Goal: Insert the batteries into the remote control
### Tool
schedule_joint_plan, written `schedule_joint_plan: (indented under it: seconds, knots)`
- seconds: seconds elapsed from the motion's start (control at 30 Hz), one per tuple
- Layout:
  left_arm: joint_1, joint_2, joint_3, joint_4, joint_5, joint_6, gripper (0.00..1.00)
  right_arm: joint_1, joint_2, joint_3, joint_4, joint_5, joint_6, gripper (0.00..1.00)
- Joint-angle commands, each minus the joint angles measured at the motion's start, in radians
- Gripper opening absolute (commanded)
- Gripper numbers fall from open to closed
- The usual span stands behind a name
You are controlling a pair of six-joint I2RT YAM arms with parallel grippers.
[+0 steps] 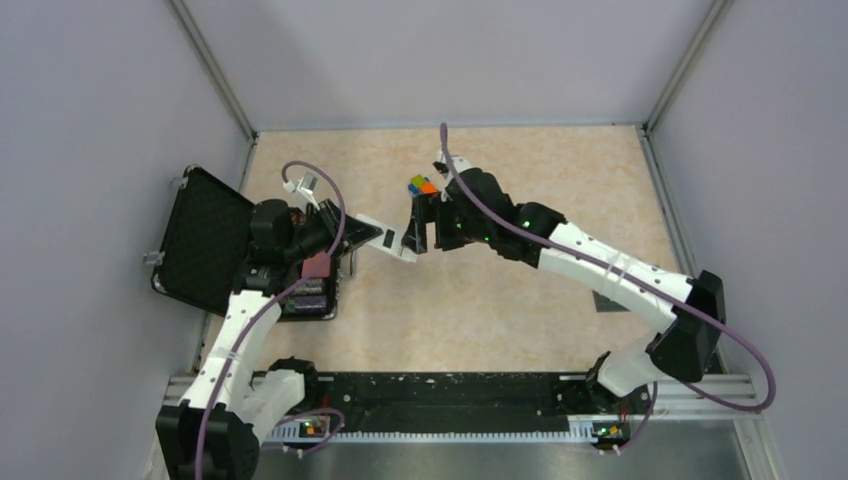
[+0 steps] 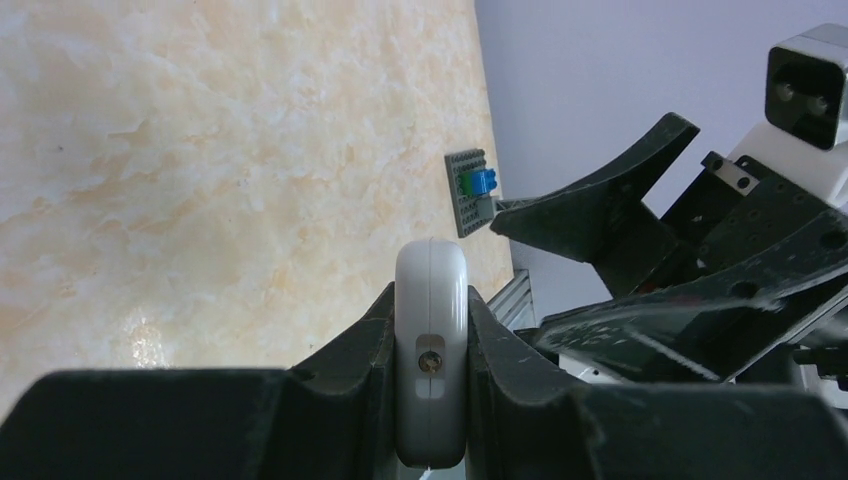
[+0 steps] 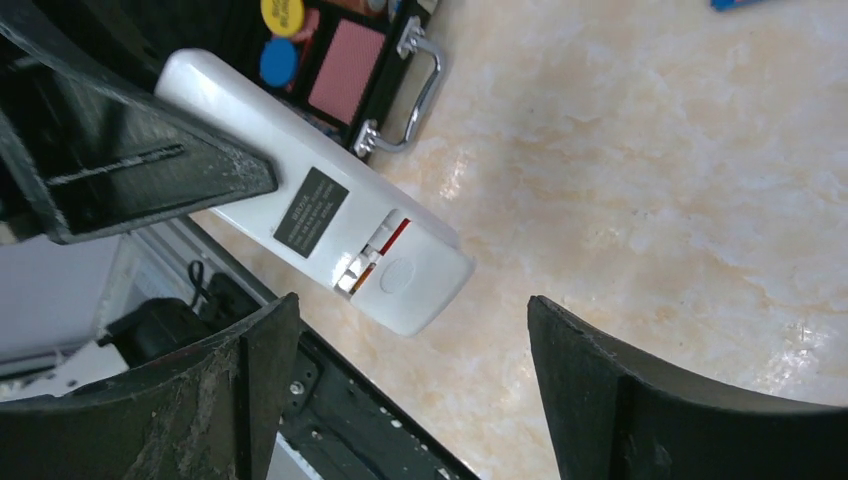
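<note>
My left gripper point(image 1: 362, 234) is shut on the remote control point(image 1: 392, 241) and holds it above the table, its free end pointing right. In the left wrist view the remote point(image 2: 431, 330) stands end-on between the jaws. The right wrist view shows its plain white back point(image 3: 250, 130) with a dark label and a narrow gap in the cover where a red-orange strip point(image 3: 393, 237) shows; I cannot tell if that is a battery. No blue battery is in view. My right gripper point(image 1: 424, 230) is open and empty at the remote's free end, and it also shows in the right wrist view point(image 3: 400, 390).
An open black case point(image 1: 205, 240) lies at the left, with coloured discs and a pink pad inside point(image 3: 345, 75). A toy car point(image 1: 422, 185) sits behind the right gripper. A blue brick on a grey baseplate point(image 2: 472, 190) lies on the table.
</note>
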Motion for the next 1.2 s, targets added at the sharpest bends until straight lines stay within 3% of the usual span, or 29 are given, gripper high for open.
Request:
schedule_joint_plan:
  seconds: [0.0,0.37,1.17]
  knots:
    - [0.012,-0.005,0.075,0.050,0.002,-0.055,0.00,-0.046,-0.120,-0.022,0.102,-0.005,0.115,0.83]
    - [0.032,-0.017,0.107,0.224,0.025,-0.399,0.00,-0.085,-0.230,-0.281,0.523,-0.084,0.385,0.83]
    - [0.033,-0.060,0.124,0.428,0.074,-0.669,0.00,-0.125,-0.235,-0.417,0.813,-0.166,0.569,0.71]
